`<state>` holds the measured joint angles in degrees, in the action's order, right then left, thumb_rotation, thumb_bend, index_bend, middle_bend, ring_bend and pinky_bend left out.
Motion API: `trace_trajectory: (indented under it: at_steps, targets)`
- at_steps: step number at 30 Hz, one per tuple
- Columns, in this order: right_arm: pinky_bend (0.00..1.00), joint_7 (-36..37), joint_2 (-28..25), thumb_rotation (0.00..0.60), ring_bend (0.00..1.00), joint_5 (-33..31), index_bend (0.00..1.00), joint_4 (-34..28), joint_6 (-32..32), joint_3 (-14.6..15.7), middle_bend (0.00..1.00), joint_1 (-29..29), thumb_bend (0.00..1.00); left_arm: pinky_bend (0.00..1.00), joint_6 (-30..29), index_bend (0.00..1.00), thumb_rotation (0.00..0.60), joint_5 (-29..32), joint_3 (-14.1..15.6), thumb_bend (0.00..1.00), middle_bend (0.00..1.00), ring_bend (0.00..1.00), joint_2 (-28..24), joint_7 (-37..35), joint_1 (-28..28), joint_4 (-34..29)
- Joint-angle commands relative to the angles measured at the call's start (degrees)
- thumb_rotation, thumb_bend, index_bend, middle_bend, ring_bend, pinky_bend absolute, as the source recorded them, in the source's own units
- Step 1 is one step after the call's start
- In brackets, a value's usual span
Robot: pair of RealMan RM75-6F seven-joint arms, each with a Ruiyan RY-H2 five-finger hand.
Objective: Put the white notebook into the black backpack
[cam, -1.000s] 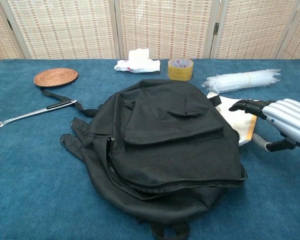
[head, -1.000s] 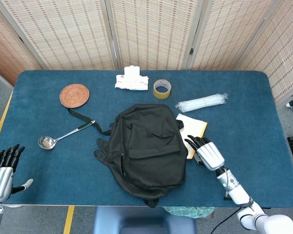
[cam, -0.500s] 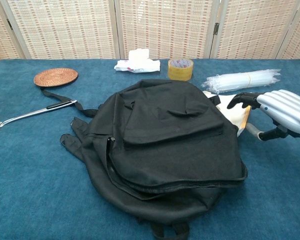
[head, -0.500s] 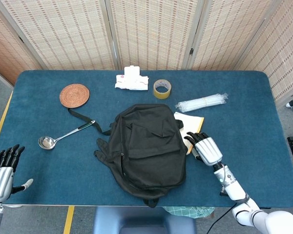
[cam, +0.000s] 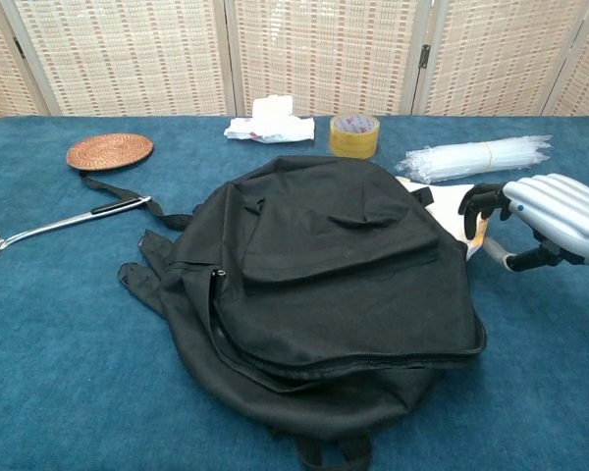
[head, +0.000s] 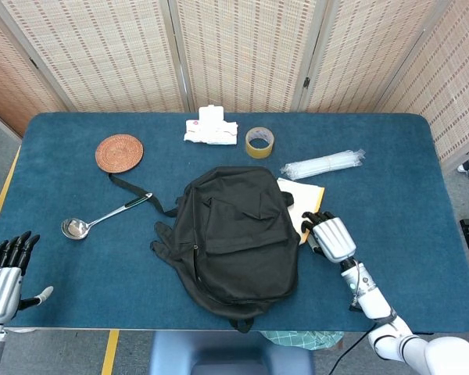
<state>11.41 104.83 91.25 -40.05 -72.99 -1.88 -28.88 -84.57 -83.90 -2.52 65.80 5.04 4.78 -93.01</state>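
The black backpack (head: 234, 234) lies flat in the middle of the blue table, zipped side up; the chest view shows it too (cam: 324, 275). The white notebook (head: 303, 197) with a yellow edge lies against the backpack's right side, mostly hidden by it in the chest view (cam: 461, 224). My right hand (head: 332, 237) is at the notebook's outer edge. Its fingers curl over that edge and the thumb sits below, gripping it (cam: 555, 216). My left hand (head: 4, 273) hangs off the table's near left corner with fingers apart, holding nothing.
A woven coaster (head: 119, 152) and a metal ladle (head: 102, 217) lie on the left. A tissue pack (head: 211, 129), a tape roll (head: 259, 141) and a bundle of clear straws (head: 322, 164) lie behind the backpack. A backpack strap (head: 133, 191) trails left.
My right hand moved up and left, and its fingers curled down onto the notebook's edge. The notebook slid further in against the backpack. The left hand stayed still.
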Motion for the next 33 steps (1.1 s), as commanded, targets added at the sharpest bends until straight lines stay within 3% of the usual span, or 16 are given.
trace_trajectory:
  at_steps: [1,8,17,26,33]
  targets:
    - [0.38,-0.15,0.11,0.600,0.37,-0.16,0.55,0.10,0.08,-0.09,0.35,-0.01,0.54,0.00,0.07,0.09,0.600,-0.02,0.02,0.20,0.06,0.06,0.01,0.04,0.04,0.02]
    - [0.38,-1.10,0.57,0.600,0.39,-0.72,0.62,0.40,0.42,-0.27,0.39,0.05,0.52,0.00,0.14,0.09,0.600,-0.06,0.01,0.20,0.06,0.06,0.00,-0.01,0.11,0.07]
    - [0.40,-2.46,0.13,0.600,0.45,-1.94,0.83,1.18,-2.66,-1.62,0.50,1.46,0.51,0.00,0.86,0.09,0.600,-2.00,-0.07,0.20,0.06,0.06,-0.67,-0.10,1.45,0.03]
    - [0.41,-2.09,-4.18,0.600,0.49,-1.75,0.89,0.20,-14.06,-4.47,0.54,3.98,0.51,0.00,5.20,0.09,0.600,-6.18,-1.13,0.20,0.06,0.06,-3.23,-0.41,6.83,-1.09]
    - [0.42,-2.05,-8.05,0.600,0.51,-0.79,0.90,-2.98,-23.93,-7.62,0.56,4.49,0.51,0.00,12.37,0.10,0.600,-9.57,-1.27,0.20,0.06,0.06,-4.96,-3.65,13.24,-2.75]
